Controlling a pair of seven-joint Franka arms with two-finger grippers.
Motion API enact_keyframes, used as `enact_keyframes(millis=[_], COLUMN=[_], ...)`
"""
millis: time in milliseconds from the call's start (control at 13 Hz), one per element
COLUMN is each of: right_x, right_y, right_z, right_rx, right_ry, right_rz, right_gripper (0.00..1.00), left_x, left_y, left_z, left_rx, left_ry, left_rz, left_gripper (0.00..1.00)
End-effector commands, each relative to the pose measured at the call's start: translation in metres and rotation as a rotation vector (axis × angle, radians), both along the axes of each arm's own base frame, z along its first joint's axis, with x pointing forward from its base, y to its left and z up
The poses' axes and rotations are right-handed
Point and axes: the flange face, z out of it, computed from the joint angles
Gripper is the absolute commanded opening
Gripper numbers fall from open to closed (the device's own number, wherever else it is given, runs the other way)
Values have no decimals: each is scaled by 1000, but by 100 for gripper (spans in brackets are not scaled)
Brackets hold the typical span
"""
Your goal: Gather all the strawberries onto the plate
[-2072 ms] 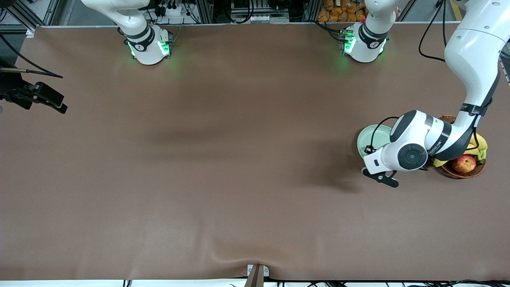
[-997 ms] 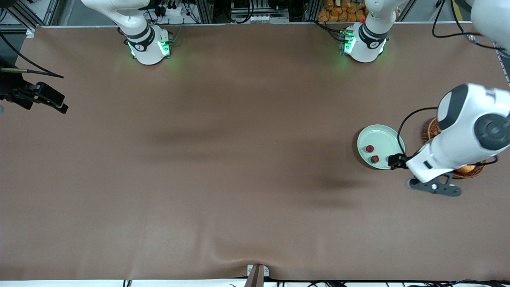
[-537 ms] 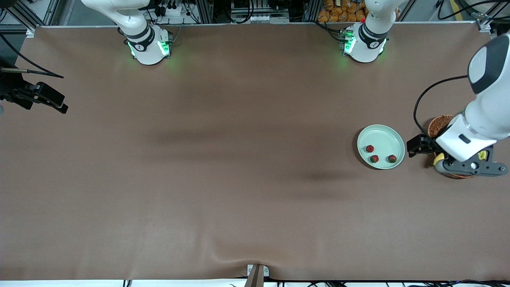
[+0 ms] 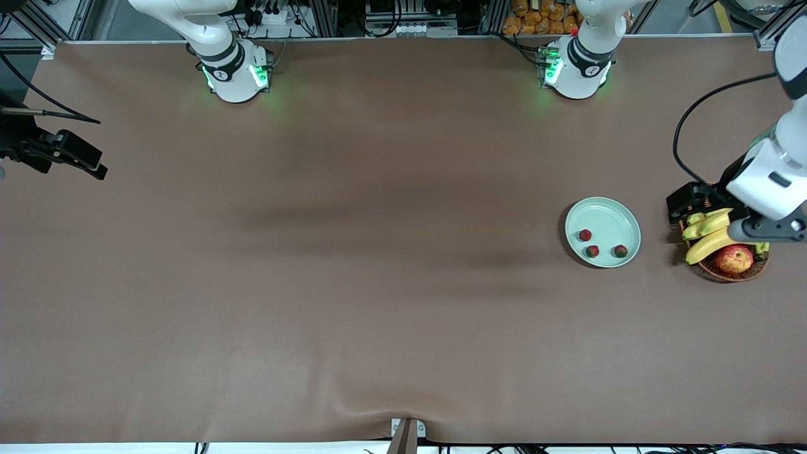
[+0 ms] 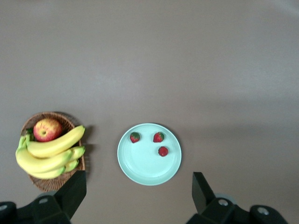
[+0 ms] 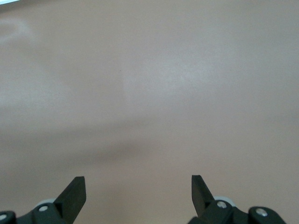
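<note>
The right gripper [image 6: 135, 196] waits with fingers spread over bare table [image 4: 315, 252] at the right arm's end. All three strawberries [image 4: 586, 235] lie in the plate [image 4: 602, 211], beside the fruit basket [image 4: 734, 271]. The left gripper [image 5: 135, 196] hangs above the basket, fingers spread, empty.

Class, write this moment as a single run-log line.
strawberries: three in plate | left gripper: open, above basket | right gripper: open, waiting

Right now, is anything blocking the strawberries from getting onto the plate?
No, nothing is. All three strawberries already lie on the mint-green plate. The left gripper is up over the fruit basket, its jaws open and empty.
</note>
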Motion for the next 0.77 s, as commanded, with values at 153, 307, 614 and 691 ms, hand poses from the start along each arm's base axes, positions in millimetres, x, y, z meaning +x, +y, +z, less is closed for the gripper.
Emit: enact_keyframes(millis=[153, 307, 614, 691], right_x=[-6, -6, -6, -6], right_y=[-1, -1, -1, -1], right_z=[3, 2, 2, 2], right_rx=[-6, -6, -6, -6], right_ry=[-7, -5, -5, -5], right_rz=[9, 9, 9, 7], right_gripper=[100, 100, 100, 100], left_x=[-34, -42, -83, -91], left_y=[-1, 7, 16, 17], left_z=[27, 36, 37, 39], left_rx=[-25, -49, -89, -89], left_ry=[46, 51, 93, 93], left_rz=[31, 52, 62, 64], left_gripper=[100, 100, 100, 100])
